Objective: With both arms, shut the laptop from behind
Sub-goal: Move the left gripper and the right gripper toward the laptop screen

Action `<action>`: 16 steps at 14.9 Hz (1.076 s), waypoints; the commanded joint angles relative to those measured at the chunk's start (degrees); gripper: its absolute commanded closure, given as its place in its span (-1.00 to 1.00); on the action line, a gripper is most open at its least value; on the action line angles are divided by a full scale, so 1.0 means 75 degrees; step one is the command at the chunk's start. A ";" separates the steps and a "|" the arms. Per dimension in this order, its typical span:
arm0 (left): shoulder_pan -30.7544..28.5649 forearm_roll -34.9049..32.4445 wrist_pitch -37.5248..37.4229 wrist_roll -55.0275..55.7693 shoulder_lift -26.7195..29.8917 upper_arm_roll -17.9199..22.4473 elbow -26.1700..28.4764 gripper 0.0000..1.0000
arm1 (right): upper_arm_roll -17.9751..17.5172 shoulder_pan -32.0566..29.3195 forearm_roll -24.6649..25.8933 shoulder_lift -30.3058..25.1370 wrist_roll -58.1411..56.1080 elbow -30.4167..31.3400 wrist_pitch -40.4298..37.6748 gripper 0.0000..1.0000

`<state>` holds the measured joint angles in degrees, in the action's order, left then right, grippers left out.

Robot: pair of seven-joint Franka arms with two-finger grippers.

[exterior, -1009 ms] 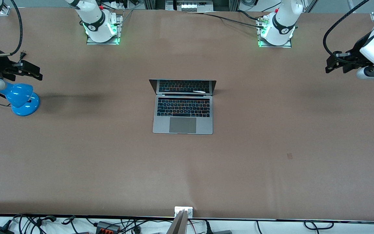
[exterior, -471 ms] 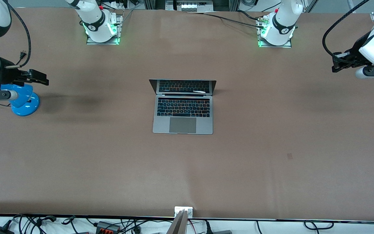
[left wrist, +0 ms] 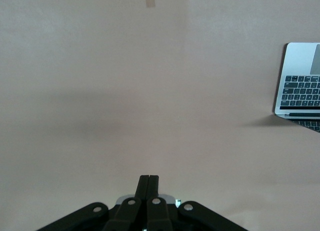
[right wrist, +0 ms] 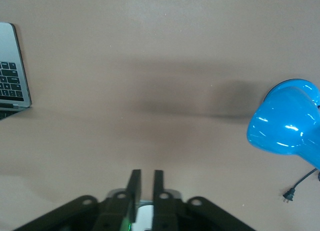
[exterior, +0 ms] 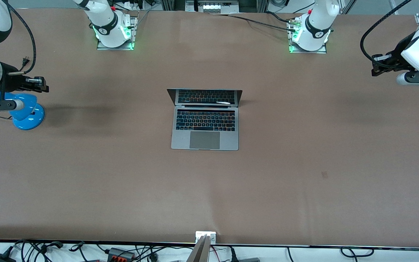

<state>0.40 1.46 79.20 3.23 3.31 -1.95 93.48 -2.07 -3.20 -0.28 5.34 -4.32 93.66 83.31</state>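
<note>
The silver-grey laptop [exterior: 204,125] lies open at the table's middle, its dark screen tilted up toward the arms' bases. Its corner shows in the left wrist view [left wrist: 299,86] and the right wrist view [right wrist: 12,76]. My left gripper [exterior: 374,69] hangs empty over the table at the left arm's end, fingers [left wrist: 149,183] shut together. My right gripper [exterior: 45,86] hangs empty over the right arm's end beside the lamp, its fingers [right wrist: 134,183] a narrow gap apart. Both are well away from the laptop.
A blue desk lamp [exterior: 26,109] stands at the right arm's end of the table, under the right gripper; it also shows in the right wrist view [right wrist: 285,121]. Its plug [right wrist: 289,193] lies beside it. Cables run along the front edge [exterior: 122,251].
The right gripper has turned slightly and its jaws have narrowed from wide open. The left gripper has barely shifted. The laptop has not moved.
</note>
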 commanded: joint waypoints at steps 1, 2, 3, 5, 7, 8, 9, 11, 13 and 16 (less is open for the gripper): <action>-0.0041 0.0192 -0.0212 -0.0137 0.0016 0.0002 -0.0148 0.98 | -0.0016 0.0028 0.0049 -0.0021 -0.0021 -0.0102 -0.0325 1.00; -0.0029 0.0192 -0.0212 -0.0137 0.0016 -0.0009 -0.0148 0.98 | -0.0016 0.0040 0.0049 -0.0033 -0.0010 -0.0090 -0.0384 1.00; -0.0029 0.0192 -0.0224 -0.0137 0.0016 -0.0044 -0.0148 0.97 | -0.0016 0.0075 0.0049 -0.0033 -0.0021 -0.0090 -0.0408 1.00; -0.0029 0.0192 -0.0317 -0.0137 0.0028 -0.0056 -0.0148 0.98 | -0.0016 0.0098 0.0026 -0.0056 0.0002 -0.0090 -0.0652 1.00; 0.0017 0.0192 -0.0528 -0.0137 0.0016 -0.0126 -0.0148 0.99 | -0.0028 0.0238 -0.0009 -0.0114 0.0014 -0.0066 -0.1074 1.00; 0.0052 0.0273 -0.0447 -0.0137 0.0016 -0.0126 -0.0148 0.99 | -0.0028 0.0344 -0.0010 -0.0161 0.0060 -0.0008 -0.1227 1.00; 0.0006 0.0750 -0.0180 -0.0137 0.0004 -0.0103 -0.0148 0.98 | -0.0028 0.0565 -0.0010 -0.0289 0.0258 0.0097 -0.1275 1.00; -0.0029 0.1070 -0.0072 -0.0137 -0.0030 -0.0103 -0.0078 0.98 | -0.0028 0.1022 -0.0033 -0.0570 0.0808 0.0448 -0.1229 1.00; 0.0052 0.1094 0.0080 -0.0067 -0.0031 -0.0115 -0.0055 0.99 | -0.0028 0.1607 -0.0068 -0.0817 0.1312 0.0869 -0.0961 1.00; 0.0123 0.1607 0.0291 0.0003 -0.0171 -0.0336 0.0155 0.99 | -0.0028 0.2183 -0.0641 -0.1332 0.2063 0.2343 0.0839 1.00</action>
<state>0.93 10.40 79.79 3.09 2.91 -3.29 93.51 -2.66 10.89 -2.67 -0.10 8.04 101.65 81.26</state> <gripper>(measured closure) 0.991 0.991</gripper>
